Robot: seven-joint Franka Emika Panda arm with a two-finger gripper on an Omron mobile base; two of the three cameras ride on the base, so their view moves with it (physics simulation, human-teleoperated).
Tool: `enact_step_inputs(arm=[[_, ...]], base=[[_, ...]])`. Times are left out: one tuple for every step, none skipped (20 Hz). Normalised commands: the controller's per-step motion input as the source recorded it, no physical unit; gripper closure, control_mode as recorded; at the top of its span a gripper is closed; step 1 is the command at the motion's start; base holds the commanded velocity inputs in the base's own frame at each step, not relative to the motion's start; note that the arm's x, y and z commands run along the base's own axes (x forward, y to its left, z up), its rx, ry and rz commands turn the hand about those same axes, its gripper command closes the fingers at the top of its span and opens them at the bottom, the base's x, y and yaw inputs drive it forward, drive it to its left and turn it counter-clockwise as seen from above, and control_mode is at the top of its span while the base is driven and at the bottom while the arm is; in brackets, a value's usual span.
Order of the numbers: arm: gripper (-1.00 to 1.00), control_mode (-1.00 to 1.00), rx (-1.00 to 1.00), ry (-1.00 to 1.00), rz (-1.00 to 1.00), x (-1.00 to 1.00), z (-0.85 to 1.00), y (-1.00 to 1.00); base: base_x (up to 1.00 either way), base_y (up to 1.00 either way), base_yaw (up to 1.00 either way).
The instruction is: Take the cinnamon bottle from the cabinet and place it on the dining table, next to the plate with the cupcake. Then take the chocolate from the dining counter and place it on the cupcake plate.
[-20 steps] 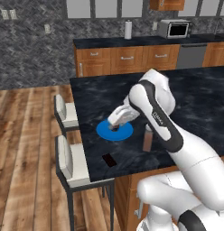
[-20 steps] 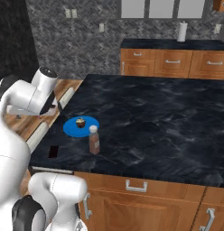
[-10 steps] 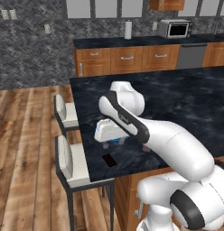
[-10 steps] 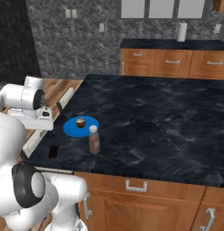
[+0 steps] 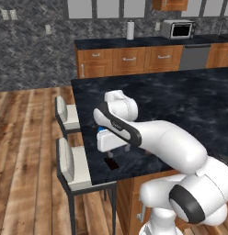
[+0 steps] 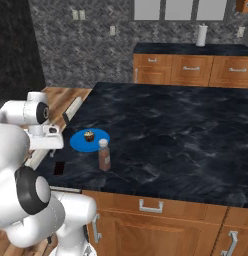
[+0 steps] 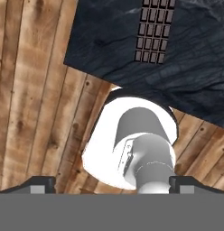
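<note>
The thin, nearly black rectangular chocolate [image 7: 154, 31] lay flat on the black veined marble dining counter [image 6: 186, 125], near its corner, ahead of the two-finger gripper [image 7: 112, 182]. Its long axis ran almost along the viewing direction. The jaws stood released and empty. The fingertips showed at the bottom of the frame.

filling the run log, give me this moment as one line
phase: heading for chocolate | gripper: open, empty | cinnamon bottle: upright beside plate | chocolate: on dining table, untouched

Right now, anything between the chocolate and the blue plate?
No. In the right base view only bare black marble separates the chocolate from the plate; the cinnamon bottle stands off to the side.
</note>
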Motion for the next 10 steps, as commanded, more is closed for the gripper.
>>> enact_step_inputs(arm=[[-1.00, -1.00, -0.01, 0.00, 0.00, -0.15, -0.20, -0.05], [-1.00, -1.00, 0.00, 0.00, 0.00, -0.16, -0.19, -0.11], [-1.00, -1.00, 0.00, 0.00, 0.00, 0.00, -0.21, -0.26], [-1.00, -1.00, 0.00, 0.00, 0.00, 0.00, -0.24, -0.08], [-1.00, -1.00, 0.00, 0.00, 0.00, 0.00, -0.38, -0.04], [-1.00, -1.00, -0.02, 0.00, 0.00, 0.00, -0.31, -0.09], [-1.00, -1.00, -0.07, 0.00, 0.00, 0.00, -0.21, -0.12], [-1.00, -1.00, -0.10, 0.00, 0.00, 0.00, -0.36, 0.00], [-1.00, -1.00, -0.06, 0.00, 0.00, 0.00, -0.44, 0.00], [-1.00, -1.00, -0.08, 0.00, -0.01, 0.00, -0.41, 0.00]], base=[[0.00, 0.00, 0.00], [0.00, 0.00, 0.00], [0.00, 0.00, 0.00], [0.00, 0.00, 0.00], [0.00, 0.00, 0.00], [0.00, 0.00, 0.00], [0.00, 0.00, 0.00], [0.00, 0.00, 0.00], [0.00, 0.00, 0.00], [0.00, 0.00, 0.00]])
